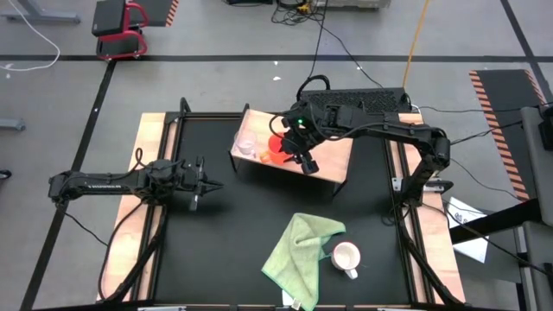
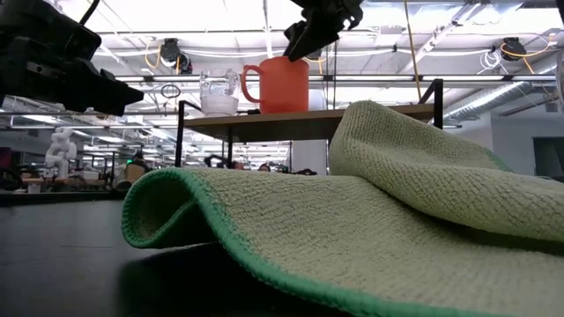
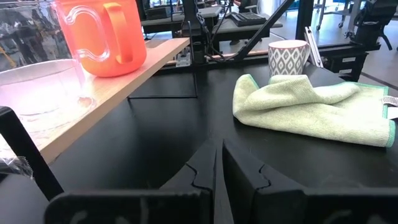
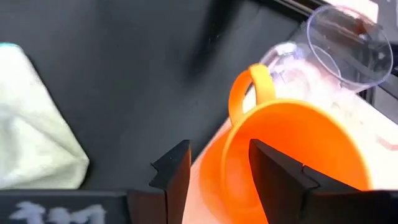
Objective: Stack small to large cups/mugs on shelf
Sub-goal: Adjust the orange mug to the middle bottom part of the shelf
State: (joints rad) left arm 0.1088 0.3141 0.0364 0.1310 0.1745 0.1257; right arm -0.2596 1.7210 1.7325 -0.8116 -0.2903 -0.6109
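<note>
The light-wood shelf [image 1: 333, 160] stands at the table's far middle. The clear glass cup [image 1: 246, 144] and the orange mug [image 1: 276, 147] stand upright on it, side by side, with the mug's handle [image 4: 249, 87] toward the glass. The white mug [image 1: 346, 256] stands on the black table near the front right, beside the green cloth [image 1: 298, 250]. My right gripper [image 4: 217, 165] is open just above the orange mug's rim, one finger outside the wall and one over the hollow. My left gripper [image 3: 217, 174] is shut and empty over the table's left part. My right gripper comes down on the orange mug from above, its fingers [image 4: 273, 174] astride the rim [image 4: 227, 149] on the side next to the handle. I cannot tell whether they touch the wall. The mug stands upright on the shelf [image 2: 291, 123].
The green cloth [image 2: 352, 202] lies crumpled on the table in front of the shelf, and the white mug [image 3: 287, 57] stands just behind it as seen from the left wrist. Bare black table [image 1: 225, 233] lies between my left gripper [image 1: 197, 186] and the cloth.
</note>
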